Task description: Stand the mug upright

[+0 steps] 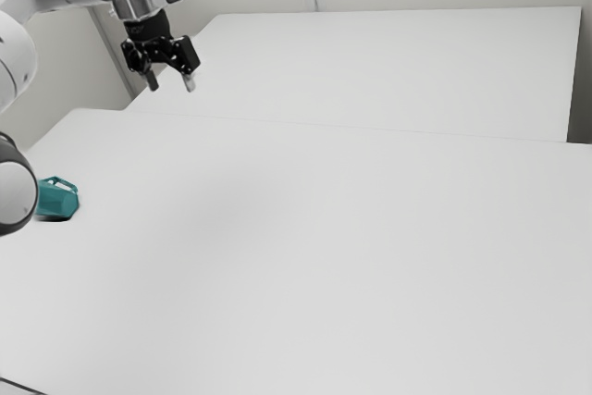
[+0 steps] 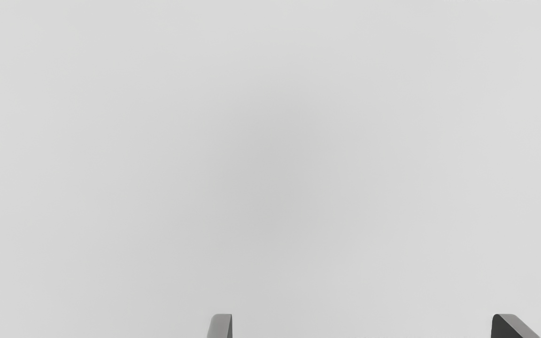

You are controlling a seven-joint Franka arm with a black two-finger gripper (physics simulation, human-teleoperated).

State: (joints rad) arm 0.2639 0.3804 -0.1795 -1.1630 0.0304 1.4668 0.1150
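In the exterior view, the black gripper (image 1: 172, 83) hangs high above the white surface at the upper left, its two fingers wide apart with nothing between them. The teal mug (image 1: 57, 201) lies tipped over on the table near the exterior view's left edge, its handle on the upper side; part of it is hidden behind a rounded part of the arm. A wide space separates the gripper from the mug. In the wrist view, the open gripper (image 2: 362, 324) has its fingertips far apart over plain white table.
The white table (image 1: 324, 256) stretches across the exterior view. Behind it, another white surface (image 1: 388, 71) adjoins along a thin seam, with pale walls beyond. A thin dark line crosses the exterior view's lower left corner.
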